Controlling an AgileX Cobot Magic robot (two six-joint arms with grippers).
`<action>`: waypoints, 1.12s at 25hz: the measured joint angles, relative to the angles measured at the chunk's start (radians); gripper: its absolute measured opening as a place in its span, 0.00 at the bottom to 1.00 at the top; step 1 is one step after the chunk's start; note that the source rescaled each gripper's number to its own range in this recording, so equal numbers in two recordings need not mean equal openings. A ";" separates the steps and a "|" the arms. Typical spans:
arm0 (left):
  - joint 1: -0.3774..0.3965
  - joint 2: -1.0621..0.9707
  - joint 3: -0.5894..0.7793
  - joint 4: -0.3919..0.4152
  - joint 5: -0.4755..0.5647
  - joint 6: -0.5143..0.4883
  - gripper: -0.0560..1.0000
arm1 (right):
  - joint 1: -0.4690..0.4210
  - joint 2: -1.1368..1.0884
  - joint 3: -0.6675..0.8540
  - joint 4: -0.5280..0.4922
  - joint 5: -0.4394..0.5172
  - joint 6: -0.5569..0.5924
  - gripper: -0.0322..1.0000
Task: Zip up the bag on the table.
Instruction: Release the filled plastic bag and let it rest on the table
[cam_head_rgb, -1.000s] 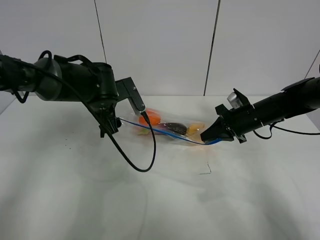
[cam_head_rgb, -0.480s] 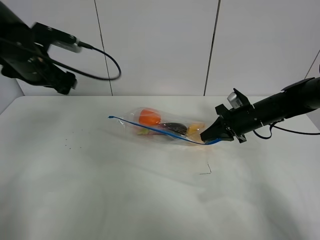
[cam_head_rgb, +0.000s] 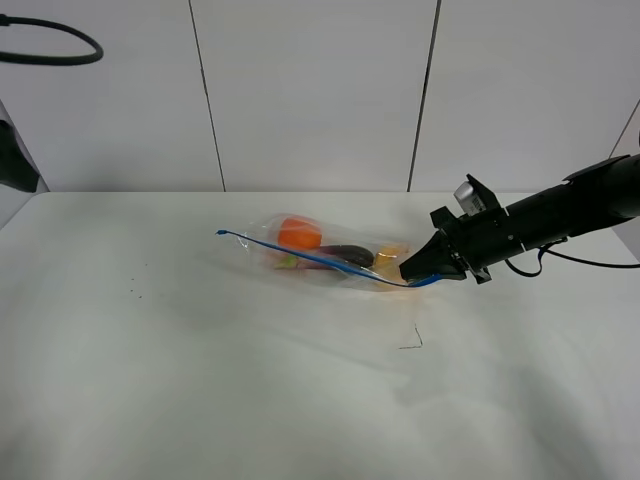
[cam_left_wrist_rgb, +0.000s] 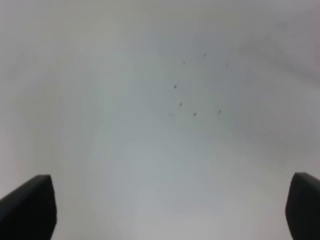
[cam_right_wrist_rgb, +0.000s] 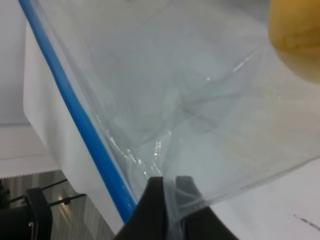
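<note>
The clear bag (cam_head_rgb: 322, 257) lies on the white table (cam_head_rgb: 300, 400), holding an orange (cam_head_rgb: 298, 235), a dark eggplant (cam_head_rgb: 349, 255) and a yellow fruit (cam_right_wrist_rgb: 297, 35). Its blue zipper strip (cam_head_rgb: 300, 254) runs from the free left end to the right corner. My right gripper (cam_head_rgb: 416, 271) is shut on that right corner, and in the right wrist view the fingertips (cam_right_wrist_rgb: 157, 200) pinch the plastic beside the blue strip (cam_right_wrist_rgb: 80, 125). My left gripper (cam_left_wrist_rgb: 167, 210) is open, its fingers (cam_left_wrist_rgb: 27, 206) spread wide over bare table, far from the bag.
A thin dark L-shaped line is drawn on the table in front of the bag. Tiny specks (cam_head_rgb: 135, 292) mark the table's left part. Part of the left arm (cam_head_rgb: 15, 160) and its cable (cam_head_rgb: 50, 45) show at the far left edge. White wall panels stand behind.
The left arm has let go of the bag's left end and pulled back up and to the left, almost out of the high view. The right gripper and the bag stayed put.
</note>
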 joint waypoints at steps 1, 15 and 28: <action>0.006 -0.044 0.035 0.002 0.000 0.004 0.99 | 0.000 0.000 0.000 0.001 0.000 0.000 0.03; 0.015 -0.639 0.378 -0.098 0.049 0.057 0.99 | 0.000 0.000 0.000 0.003 0.006 -0.009 0.03; 0.015 -1.064 0.540 -0.125 0.165 0.097 0.99 | 0.000 0.000 0.000 0.007 0.006 -0.029 0.03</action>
